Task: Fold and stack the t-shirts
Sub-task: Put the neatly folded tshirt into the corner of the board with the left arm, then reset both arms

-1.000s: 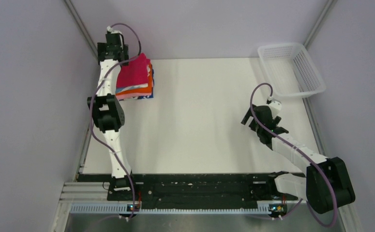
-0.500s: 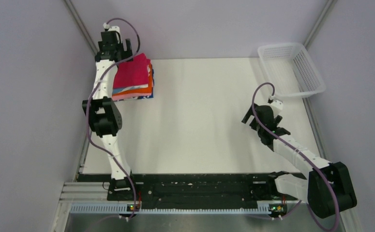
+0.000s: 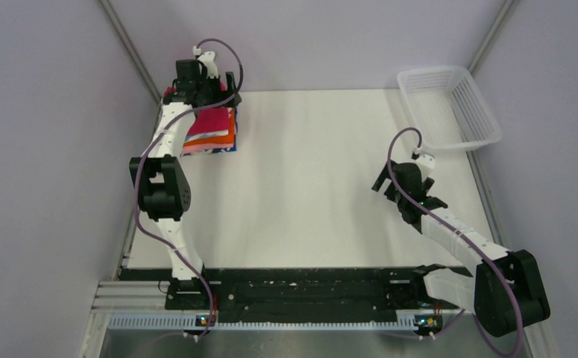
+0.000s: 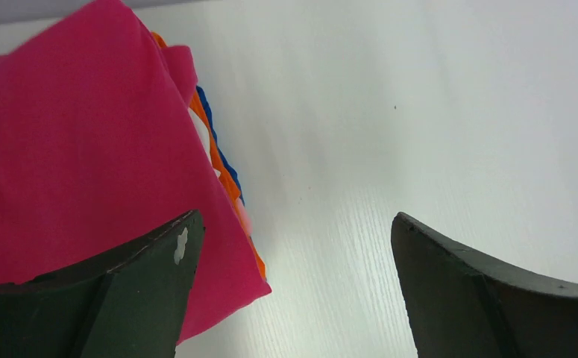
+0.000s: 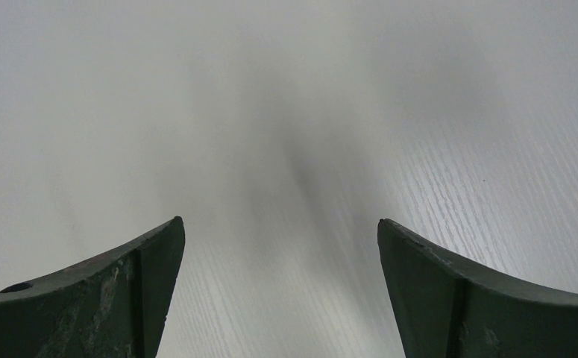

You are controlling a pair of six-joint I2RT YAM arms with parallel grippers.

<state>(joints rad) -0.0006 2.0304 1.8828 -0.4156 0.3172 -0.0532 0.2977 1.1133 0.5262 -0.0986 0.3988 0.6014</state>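
Note:
The folded t-shirts lie stacked at the table's far left corner. The plain magenta-red one is on top, with orange and dark blue edges showing beneath it. My left gripper hovers open over the stack's far right edge. In the left wrist view the left gripper has one finger above the magenta cloth and the other over bare table, holding nothing. My right gripper stands open and empty over bare table at centre right, as the right wrist view of it also shows.
A white plastic mesh basket sits at the far right corner, partly over the table's edge. The white table is walled by grey panels on the left, back and right. The arm bases and a black rail line the near edge.
My left gripper has swung from the stack's far left side rightwards, over its far right edge, staying open. The right arm has held still.

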